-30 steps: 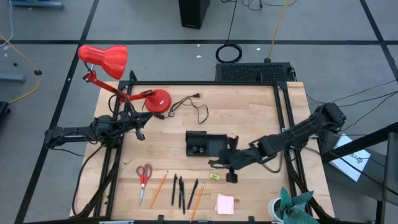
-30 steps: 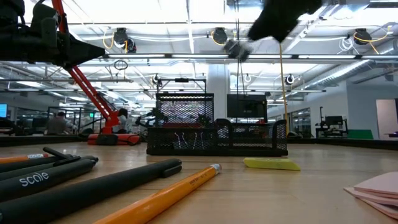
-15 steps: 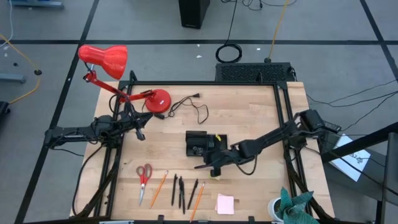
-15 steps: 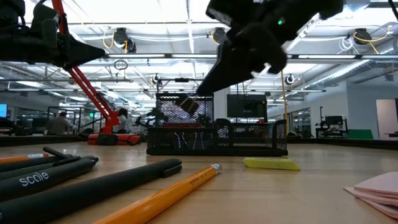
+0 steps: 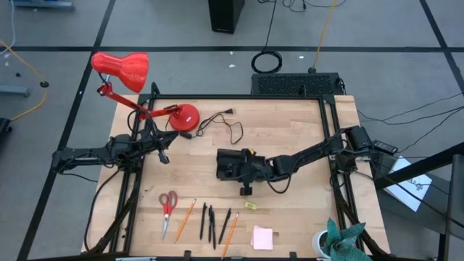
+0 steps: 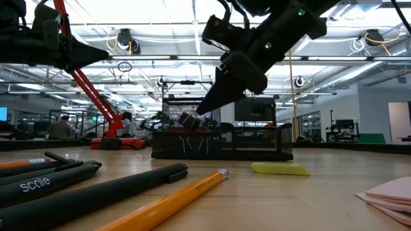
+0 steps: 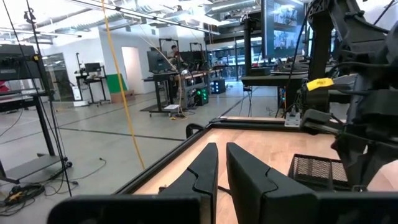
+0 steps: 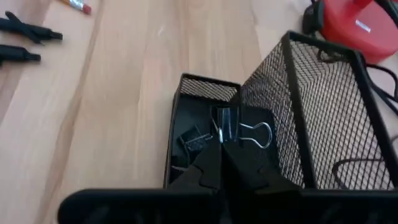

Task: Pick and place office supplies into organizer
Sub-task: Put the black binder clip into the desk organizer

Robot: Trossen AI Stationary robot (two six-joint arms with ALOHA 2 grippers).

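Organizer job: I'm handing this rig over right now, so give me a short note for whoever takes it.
Right gripper: shut on a binder clip, poised over the organizer at its low front compartment, which already holds another clip.
Left gripper: parked at the table's left edge near the red lamp, nothing in it.
Done: at least one clip is in the tray.
Left on the table near the front edge: scissors, pencils, pens, a small yellow item, pink sticky pad.
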